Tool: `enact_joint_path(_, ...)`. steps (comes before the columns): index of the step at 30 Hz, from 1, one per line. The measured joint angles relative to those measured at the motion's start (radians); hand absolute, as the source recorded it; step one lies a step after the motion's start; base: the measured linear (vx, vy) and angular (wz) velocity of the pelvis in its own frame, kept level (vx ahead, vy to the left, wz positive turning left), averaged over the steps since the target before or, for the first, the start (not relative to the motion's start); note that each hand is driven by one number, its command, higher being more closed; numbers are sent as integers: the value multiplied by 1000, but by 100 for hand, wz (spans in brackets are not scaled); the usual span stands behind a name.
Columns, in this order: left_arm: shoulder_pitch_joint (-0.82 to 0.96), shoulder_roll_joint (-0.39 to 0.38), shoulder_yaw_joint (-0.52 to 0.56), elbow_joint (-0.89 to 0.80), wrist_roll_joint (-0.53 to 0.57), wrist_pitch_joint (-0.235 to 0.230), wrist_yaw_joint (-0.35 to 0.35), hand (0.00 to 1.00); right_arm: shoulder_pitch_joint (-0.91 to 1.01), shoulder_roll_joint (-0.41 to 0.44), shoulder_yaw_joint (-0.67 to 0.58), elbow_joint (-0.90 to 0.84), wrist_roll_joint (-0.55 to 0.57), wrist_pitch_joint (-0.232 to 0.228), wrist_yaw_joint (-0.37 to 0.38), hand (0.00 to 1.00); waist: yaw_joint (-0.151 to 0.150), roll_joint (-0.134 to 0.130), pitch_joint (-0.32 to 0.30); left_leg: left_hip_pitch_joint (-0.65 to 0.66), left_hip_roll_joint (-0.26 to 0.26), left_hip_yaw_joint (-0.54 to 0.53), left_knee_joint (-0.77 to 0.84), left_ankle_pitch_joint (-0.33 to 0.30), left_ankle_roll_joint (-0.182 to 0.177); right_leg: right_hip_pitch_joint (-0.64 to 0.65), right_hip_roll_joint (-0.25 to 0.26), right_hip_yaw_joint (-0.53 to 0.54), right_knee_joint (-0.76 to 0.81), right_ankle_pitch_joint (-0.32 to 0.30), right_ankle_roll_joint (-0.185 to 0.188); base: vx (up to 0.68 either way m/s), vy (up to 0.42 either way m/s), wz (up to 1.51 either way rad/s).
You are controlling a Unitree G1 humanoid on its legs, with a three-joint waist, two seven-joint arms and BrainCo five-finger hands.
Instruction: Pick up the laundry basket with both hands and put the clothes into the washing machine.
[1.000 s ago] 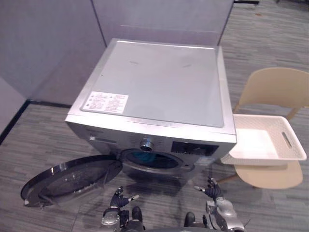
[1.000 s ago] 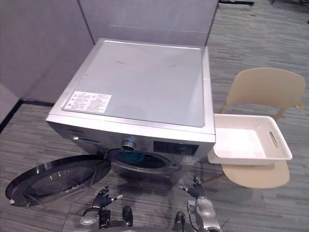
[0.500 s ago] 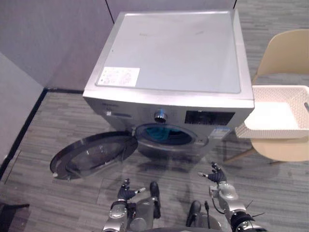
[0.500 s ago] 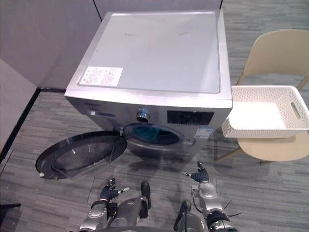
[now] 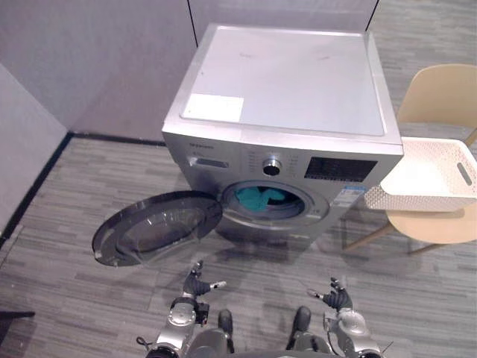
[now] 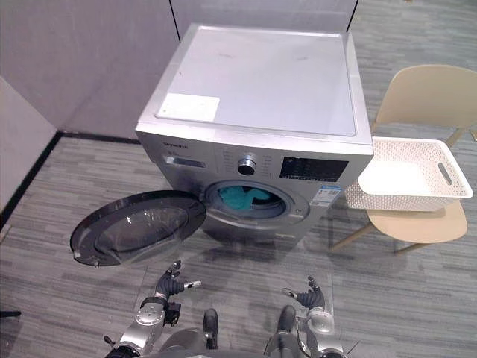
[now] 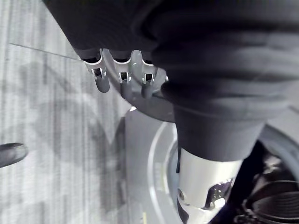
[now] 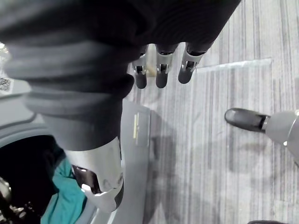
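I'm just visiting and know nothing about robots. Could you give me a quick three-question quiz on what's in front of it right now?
1. True or false: the washing machine has its door shut.
2. Where does the white laundry basket rest? A) on the floor B) on the beige chair C) on top of the machine
3. Fill in: the clothes inside the drum are ___ in colour.
Key: 1 false, the door hangs open; 2 B; 3 teal.
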Motion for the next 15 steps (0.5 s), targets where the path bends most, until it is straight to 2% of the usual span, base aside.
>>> enact_joint_path(7,-11,23,17,-280,8,-19,35,0,15,1,6,-1,-17,0,0,0,-5,-1,-19,34,-7,0,-64,26,2,17,8,2,-39,15,10,28,0,-3)
enact_joint_path(9,-34,53,63,-326,30,-35,51,0,19,-1,6,-3,-27,0,0,0,-5,-2,-21,40,-4,5,-67,26,3,18,18,7,-45,17,11,75,-19,-14)
enact_joint_path(12,-95,113,173,-350,47,-36,110,0,19,-12,7,-4,-54,0,2,0,-23,-4,-22,55,3,16,-78,26,2,29,30,14,-65,25,4,81,-31,-13)
enact_joint_path(13,-152,161,242,-350,51,-34,151,0,16,-26,7,-7,-58,0,6,0,-29,-5,-22,55,5,21,-79,25,2,25,32,24,-65,26,3,53,-16,-9)
enact_joint_path(15,-197,206,299,-349,60,-33,174,0,17,-40,7,-17,-63,0,15,0,-28,-9,-22,55,6,25,-79,24,1,24,32,27,-65,26,2,28,-8,-7)
